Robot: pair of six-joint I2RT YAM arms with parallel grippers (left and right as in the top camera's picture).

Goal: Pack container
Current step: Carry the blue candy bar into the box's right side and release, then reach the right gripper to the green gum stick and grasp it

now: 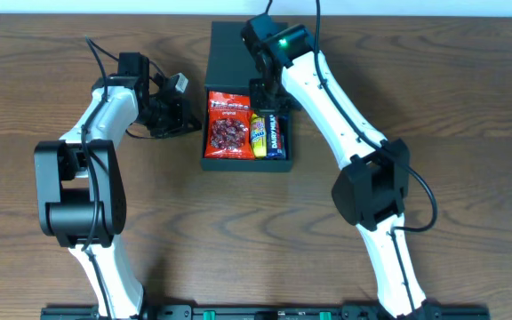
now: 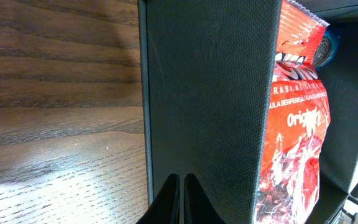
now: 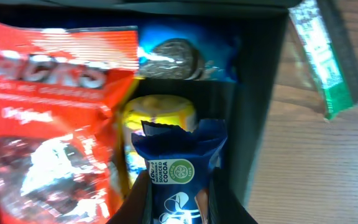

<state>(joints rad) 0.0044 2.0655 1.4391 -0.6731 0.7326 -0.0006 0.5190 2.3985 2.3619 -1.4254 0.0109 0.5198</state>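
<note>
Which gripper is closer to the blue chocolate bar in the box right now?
Right. The right gripper clamps the blue chocolate bar inside the container; the left gripper is shut outside its wall, past the red snack packet.

Left arm folded at elbow, left gripper jaws pressed together, right arm stretched forward, right gripper angled down, 2 fingers pinching Dairy Milk bar.

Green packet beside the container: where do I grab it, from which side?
I'd take the green packet across its narrow width, near the end farther from the container, coming straight down: it lies flat on the table, long and thin, with bare wood either side there.
</note>
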